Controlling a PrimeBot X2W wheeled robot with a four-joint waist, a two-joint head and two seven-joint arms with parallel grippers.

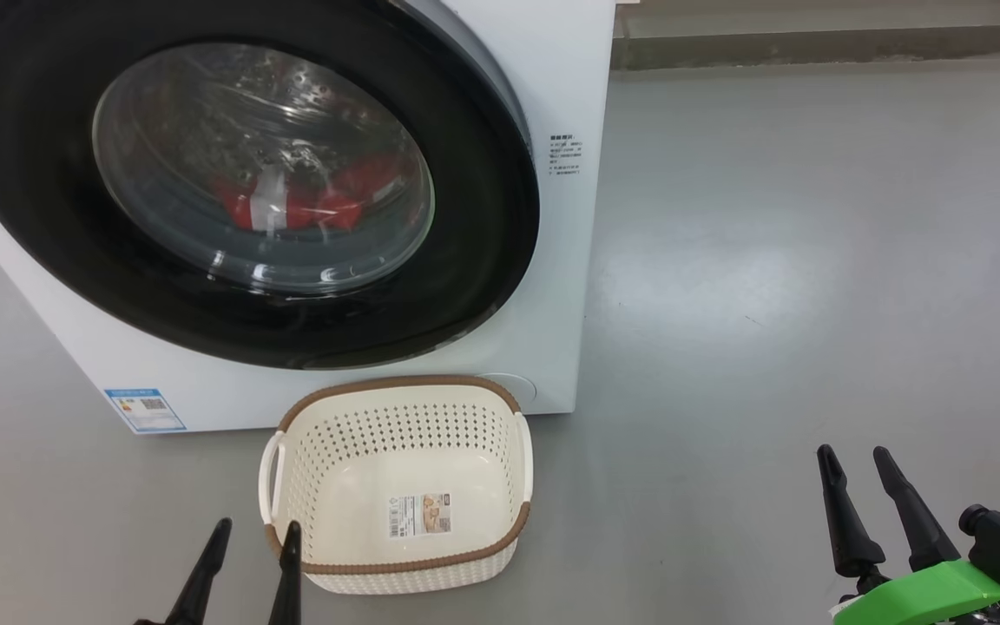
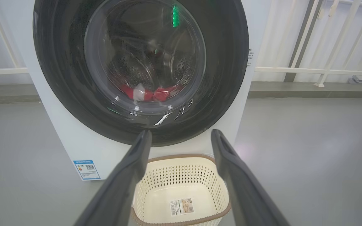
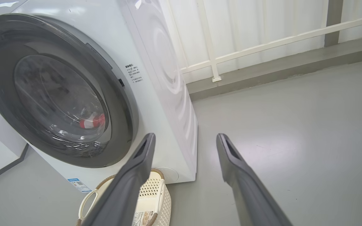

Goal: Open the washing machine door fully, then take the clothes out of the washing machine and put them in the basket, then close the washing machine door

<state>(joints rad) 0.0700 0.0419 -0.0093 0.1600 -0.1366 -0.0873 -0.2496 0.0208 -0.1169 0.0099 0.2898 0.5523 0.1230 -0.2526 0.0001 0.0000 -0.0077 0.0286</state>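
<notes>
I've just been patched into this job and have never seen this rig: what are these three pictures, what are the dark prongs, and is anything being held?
You are seeing one moment through three cameras on a two-armed robot. The head view looks down at a white washing machine with its round black-rimmed door shut; red and white clothes lie behind the glass. A cream basket, with nothing in it but a sticker, stands on the grey floor right in front of the machine. The dark prongs are the fingers of each claw: the left claw at lower left, the right claw at lower right. The other two pictures look along each claw's own fingers. Both claws are open, holding nothing and touching nothing.
</notes>
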